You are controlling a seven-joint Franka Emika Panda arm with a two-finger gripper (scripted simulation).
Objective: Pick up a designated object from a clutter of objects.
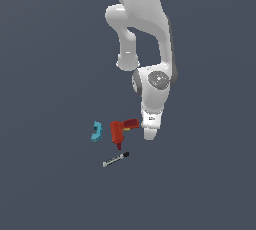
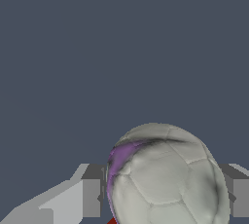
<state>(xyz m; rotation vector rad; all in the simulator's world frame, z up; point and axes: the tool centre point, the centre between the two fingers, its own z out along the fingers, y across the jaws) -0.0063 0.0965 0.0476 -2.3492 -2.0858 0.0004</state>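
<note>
ball: the whitish-grey ball (image 2: 168, 177) is filling the lower middle of the wrist view, panelled surface with a purplish smear on one side; it's sitting right between the two grey fingers (image 2: 91, 196), one showing on each side of it

gripper: the gripper (image 1: 151, 133) is hanging low at the centre of the exterior view, just right of the drill; the fingers are looking snug against the ball's sides, but honestly I can't tell if they're actually pinching it or just bracketing it; in the exterior view the ball isn't showing separately from the white hand

drill: the red power drill (image 1: 120, 130) is lying just left of the gripper in the exterior view, near it, can't tell if touching; a tiny red sliver is peeking out under the ball in the wrist view

cyan piece: the cyan curved piece (image 1: 96, 131) is sitting left of the drill, apart from it

marker: the black-and-grey marker pen (image 1: 116, 159) is lying tilted below the drill, lower centre of the frame

arm: the white arm (image 1: 142, 19) is coming down from the top centre
</note>
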